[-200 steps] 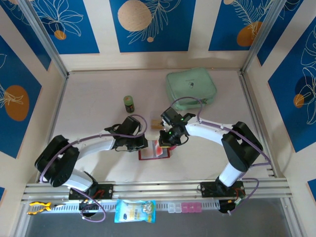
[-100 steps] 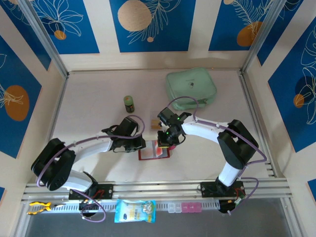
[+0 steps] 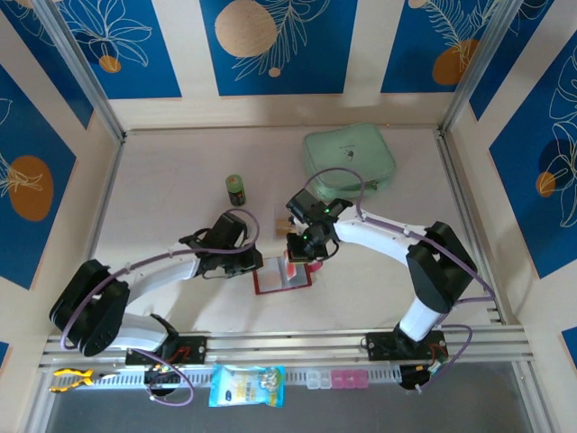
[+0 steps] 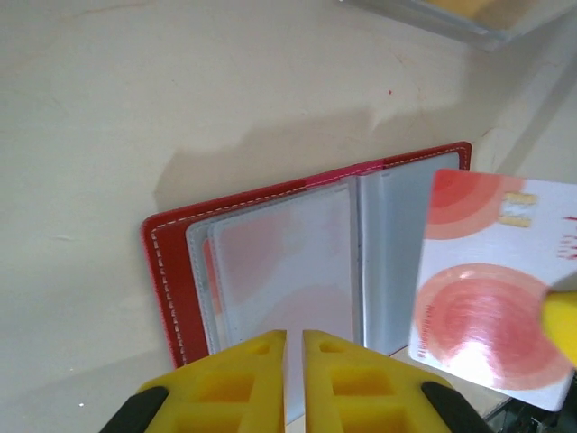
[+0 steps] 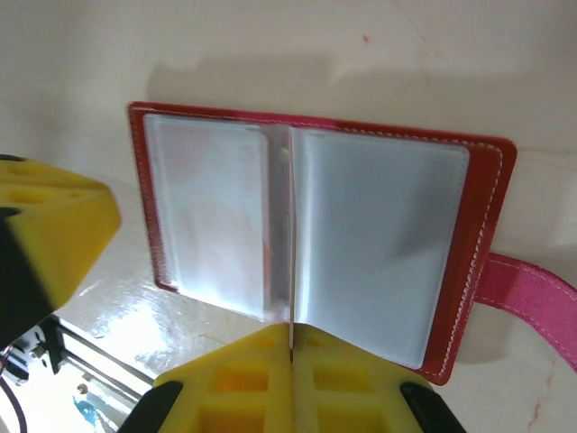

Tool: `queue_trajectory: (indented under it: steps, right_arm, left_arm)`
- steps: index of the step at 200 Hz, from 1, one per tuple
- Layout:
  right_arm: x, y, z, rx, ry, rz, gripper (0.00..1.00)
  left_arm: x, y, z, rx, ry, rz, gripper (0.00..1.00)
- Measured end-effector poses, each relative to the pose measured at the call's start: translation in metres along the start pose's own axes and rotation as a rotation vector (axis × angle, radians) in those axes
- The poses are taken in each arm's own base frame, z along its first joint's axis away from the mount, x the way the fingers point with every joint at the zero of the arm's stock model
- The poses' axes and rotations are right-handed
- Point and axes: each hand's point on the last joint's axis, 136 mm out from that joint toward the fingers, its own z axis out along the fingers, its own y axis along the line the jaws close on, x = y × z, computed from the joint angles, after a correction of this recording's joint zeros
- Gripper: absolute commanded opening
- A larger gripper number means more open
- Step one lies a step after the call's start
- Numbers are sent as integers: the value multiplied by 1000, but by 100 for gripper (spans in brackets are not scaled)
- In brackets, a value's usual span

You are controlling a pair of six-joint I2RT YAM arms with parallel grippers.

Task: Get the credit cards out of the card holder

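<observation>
The red card holder point(image 3: 281, 280) point(image 4: 171, 271) point(image 5: 491, 225) lies open on the table, clear sleeves up. My right gripper point(image 3: 300, 257) point(image 5: 291, 338) is shut on a white credit card with red circles point(image 4: 487, 298), held on edge above the holder's spine point(image 5: 290, 271). My left gripper point(image 3: 257, 263) point(image 4: 294, 347) sits at the holder's left side, its jaws nearly together with nothing between them. A clear plastic box with something tan in it stands on the table just behind the right gripper.
A mint-green pouch point(image 3: 349, 161) rests at the back right and a small green bottle point(image 3: 235, 189) stands behind the left arm. The holder's pink snap tab point(image 5: 527, 293) sticks out sideways. A blue packet point(image 3: 247, 385) lies on the front rail.
The right gripper has closed tighter on the white-and-red card and shifted slightly back over the holder. The left arm has drawn a little to the left.
</observation>
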Motion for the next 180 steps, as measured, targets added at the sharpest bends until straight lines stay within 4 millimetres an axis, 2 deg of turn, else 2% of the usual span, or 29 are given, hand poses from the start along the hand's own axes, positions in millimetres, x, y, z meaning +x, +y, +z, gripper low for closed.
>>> queue_trajectory:
  steps: [61,86,132,153,180]
  right_arm:
    - [-23,4,-27,23,-60,-254,1]
    - [-43,0,-44,45,-111,-336,1]
    - [-79,-18,-74,69,-200,-352,2]
    - [-82,-24,-76,76,-205,-371,2]
    - [-82,-21,-80,74,-215,-447,0]
  left_arm:
    - [3,14,-5,-24,-7,-16,17]
    - [9,21,0,-39,16,-26,19]
    - [13,27,13,-51,56,-39,20]
    - [13,29,18,-56,62,-41,20]
    - [13,30,22,-60,75,-46,20]
